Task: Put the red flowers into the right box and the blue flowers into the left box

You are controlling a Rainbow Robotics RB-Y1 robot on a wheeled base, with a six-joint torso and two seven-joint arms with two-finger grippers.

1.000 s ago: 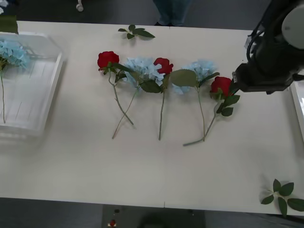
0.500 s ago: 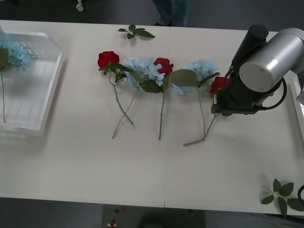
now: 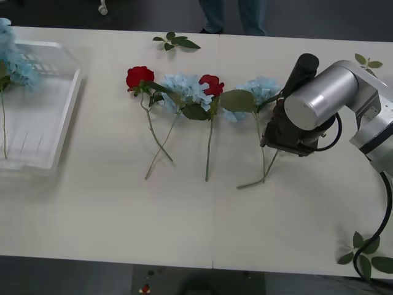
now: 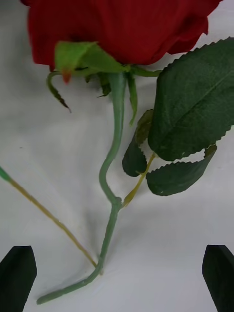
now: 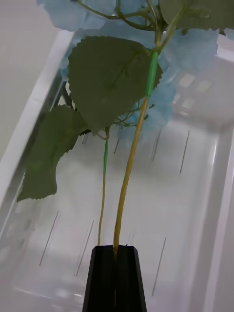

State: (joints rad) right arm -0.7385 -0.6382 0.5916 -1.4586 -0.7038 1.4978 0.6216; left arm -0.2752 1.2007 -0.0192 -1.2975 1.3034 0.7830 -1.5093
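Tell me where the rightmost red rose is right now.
In the right wrist view the rose lies on the table between the open right gripper fingers; in the front view, that arm covers it.

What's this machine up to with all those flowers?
It is sorting fake flowers into trays. The left pincer is shut on a blue flower's stem, holding it over the left box, where another blue flower lies. The right pincer is open, poised over the rightmost red rose on the table. Three red roses and two blue flowers wait in the row.
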